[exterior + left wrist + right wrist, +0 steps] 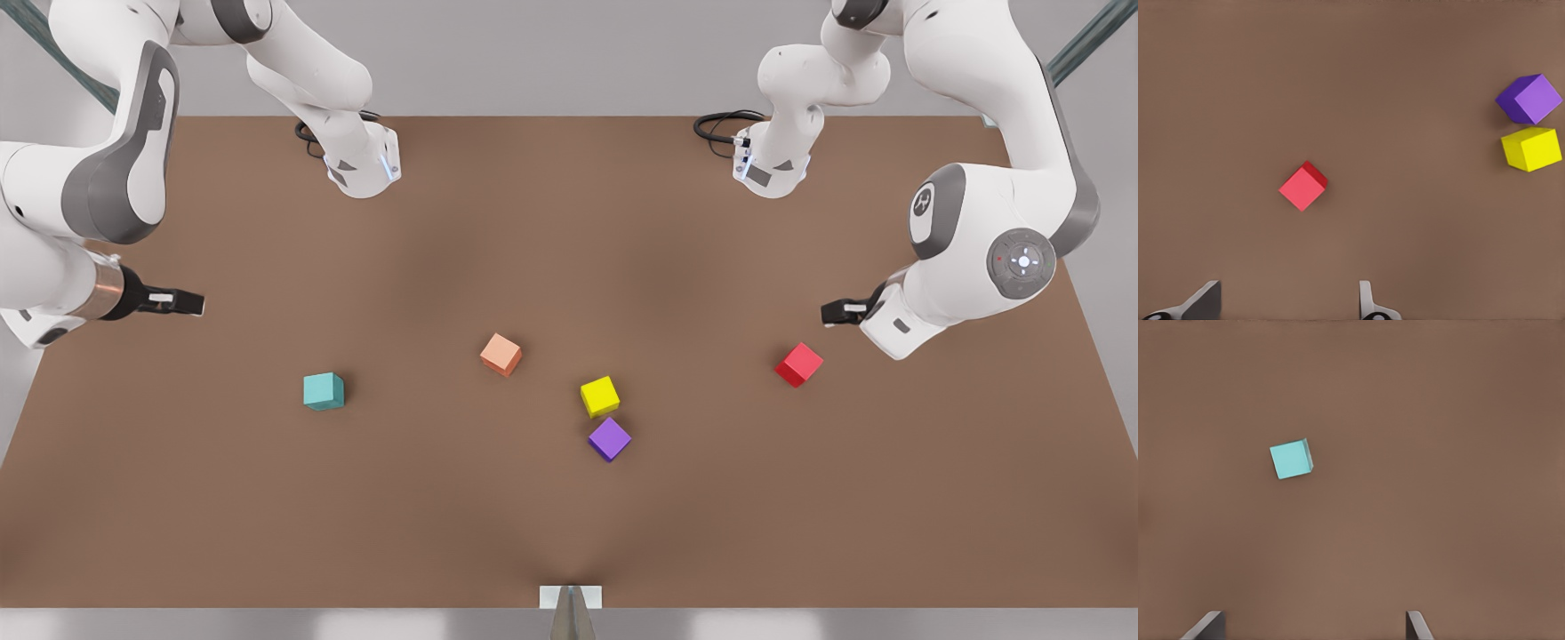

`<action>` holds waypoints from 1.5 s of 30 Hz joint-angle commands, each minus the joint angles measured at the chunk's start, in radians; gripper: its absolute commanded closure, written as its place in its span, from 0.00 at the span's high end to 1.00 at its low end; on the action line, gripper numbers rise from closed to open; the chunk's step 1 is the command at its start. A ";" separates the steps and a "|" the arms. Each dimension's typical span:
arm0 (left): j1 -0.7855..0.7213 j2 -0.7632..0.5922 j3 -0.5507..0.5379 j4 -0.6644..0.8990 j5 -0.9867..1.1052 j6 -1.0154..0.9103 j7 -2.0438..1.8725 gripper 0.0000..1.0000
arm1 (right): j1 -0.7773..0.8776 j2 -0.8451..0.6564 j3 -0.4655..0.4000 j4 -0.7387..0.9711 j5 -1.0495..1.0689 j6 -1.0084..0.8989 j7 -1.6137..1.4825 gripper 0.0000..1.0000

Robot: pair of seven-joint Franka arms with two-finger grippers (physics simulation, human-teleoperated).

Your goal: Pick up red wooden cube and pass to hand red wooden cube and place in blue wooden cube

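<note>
No writing shows. The left tool [831, 311], fingers spread, hovers near the red wooden cube [798, 364]; the right tool [191, 304], likewise spread, hovers above the blue wooden cube [324, 391], both cubes standing alone on the tabletop [569, 533].

Bench [569, 222]: flat brown top carrying five small cubes, all apart.
Blue wooden cube [324, 391]: toward the front view's left.
Salmon-orange cube [501, 355]: near the middle.
Yellow cube [600, 396]: right of middle.
Purple cube [609, 439]: just beside the yellow one, nearer the camera.
Red wooden cube [798, 364]: toward the front view's right.
</note>
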 commanded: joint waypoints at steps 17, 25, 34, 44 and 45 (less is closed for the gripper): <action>0.002 0.153 0.123 -0.522 -0.107 0.719 -0.540 1.00 | -0.006 0.014 -0.002 0.012 0.010 0.008 -0.020 1.00; -0.005 0.173 0.123 -0.559 -0.107 0.725 -0.585 1.00 | -0.006 0.016 -0.002 0.012 0.012 0.007 -0.020 1.00; -0.014 0.210 0.123 -0.602 -0.107 0.774 -0.700 1.00 | -0.008 0.022 -0.002 0.011 0.013 0.001 -0.021 1.00; -0.017 0.273 0.121 -0.602 -0.122 0.835 -0.695 1.00 | -0.006 0.025 -0.002 0.011 0.013 0.001 -0.020 1.00; -0.017 0.277 0.121 -0.602 -0.122 0.838 -0.695 1.00 | -0.006 0.023 -0.002 0.011 0.013 0.001 -0.021 1.00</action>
